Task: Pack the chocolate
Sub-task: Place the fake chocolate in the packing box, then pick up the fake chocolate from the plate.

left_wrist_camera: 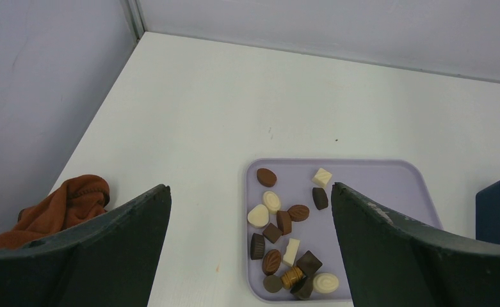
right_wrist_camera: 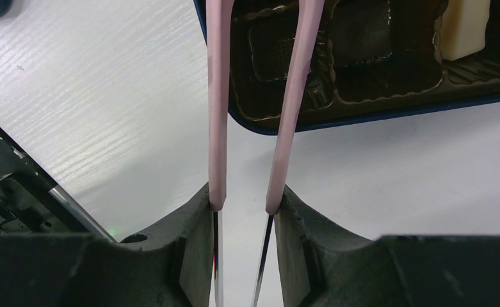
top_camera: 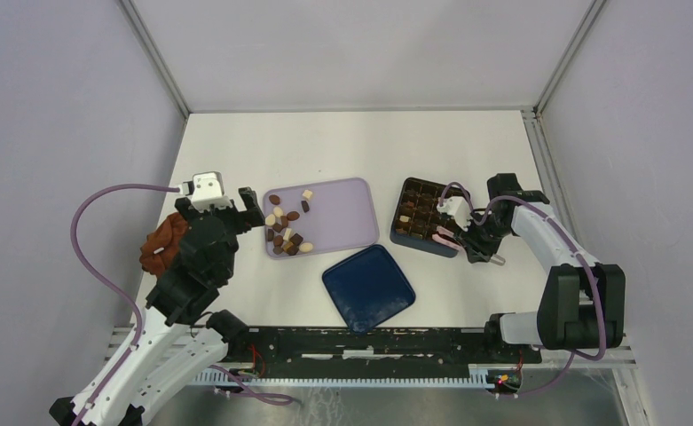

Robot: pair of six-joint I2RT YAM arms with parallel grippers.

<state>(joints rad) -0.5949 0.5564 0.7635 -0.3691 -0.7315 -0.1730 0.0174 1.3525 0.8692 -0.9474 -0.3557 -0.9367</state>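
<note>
Overhead, the left gripper (top_camera: 247,210) hangs at the left edge of the tray (top_camera: 342,209), with the cloth (top_camera: 163,241) bunched just beside the arm. Its wrist view tells more: both fingers (left_wrist_camera: 138,217) are spread wide with nothing between them, and they frame the chocolate (left_wrist_camera: 284,222), a loose cluster of dark, brown and cream pieces on the left half of the tray (left_wrist_camera: 375,192). From above that same chocolate (top_camera: 285,232) is small but still shows ovals and blocks, so shapes come from both cameras. On the other side, the right gripper (top_camera: 468,236) sits at the near right corner of the box (top_camera: 418,213), and the lid (top_camera: 367,287) lies flat on the table between the arms. Only the overhead view shows the lid whole. The right wrist view gives the grip: the right gripper (right_wrist_camera: 244,201) is clamped on the tongs (right_wrist_camera: 218,96), one finger against each pink arm, and the arms are slightly apart. They reach over the rim of the box (right_wrist_camera: 362,115) and leave the frame, so their tips are not visible. One cream piece (right_wrist_camera: 465,25) sits in a cup at the upper right, and the cups nearest the tongs look bare.
</note>
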